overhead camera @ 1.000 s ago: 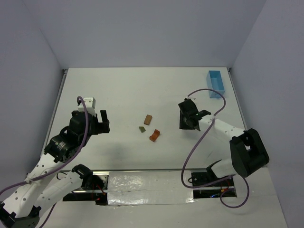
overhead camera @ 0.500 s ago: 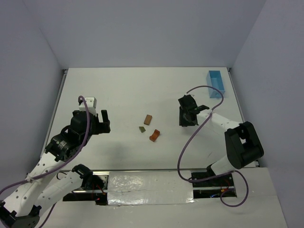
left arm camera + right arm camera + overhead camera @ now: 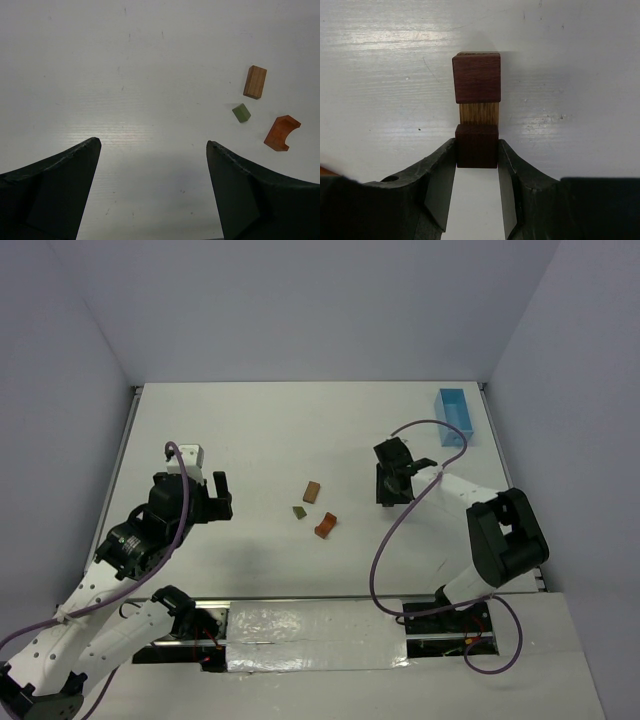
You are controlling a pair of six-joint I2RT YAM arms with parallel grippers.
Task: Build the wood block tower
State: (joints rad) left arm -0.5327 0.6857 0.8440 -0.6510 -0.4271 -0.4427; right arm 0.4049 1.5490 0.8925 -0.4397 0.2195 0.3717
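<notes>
In the right wrist view my right gripper [image 3: 477,150] is shut on a dark brown block [image 3: 476,146]. That block touches a tan block [image 3: 478,113], and a second dark brown block [image 3: 476,78] lies beyond it, all in one line on the white table. In the top view the right gripper [image 3: 388,495] hides this stack. A tan block [image 3: 312,491], an olive-green block [image 3: 299,511] and an orange arch block [image 3: 325,525] lie loose mid-table. They also show in the left wrist view: tan [image 3: 255,82], green [image 3: 241,112], orange [image 3: 282,133]. My left gripper [image 3: 220,495] [image 3: 152,145] is open and empty, left of them.
A light blue tray [image 3: 455,416] stands at the back right corner. The right arm's purple cable [image 3: 432,430] loops over the table behind the gripper. Walls close in the table on three sides.
The right gripper has shifted slightly toward the back left and its forearm has swung in. The left gripper and the loose blocks have stayed almost still.
</notes>
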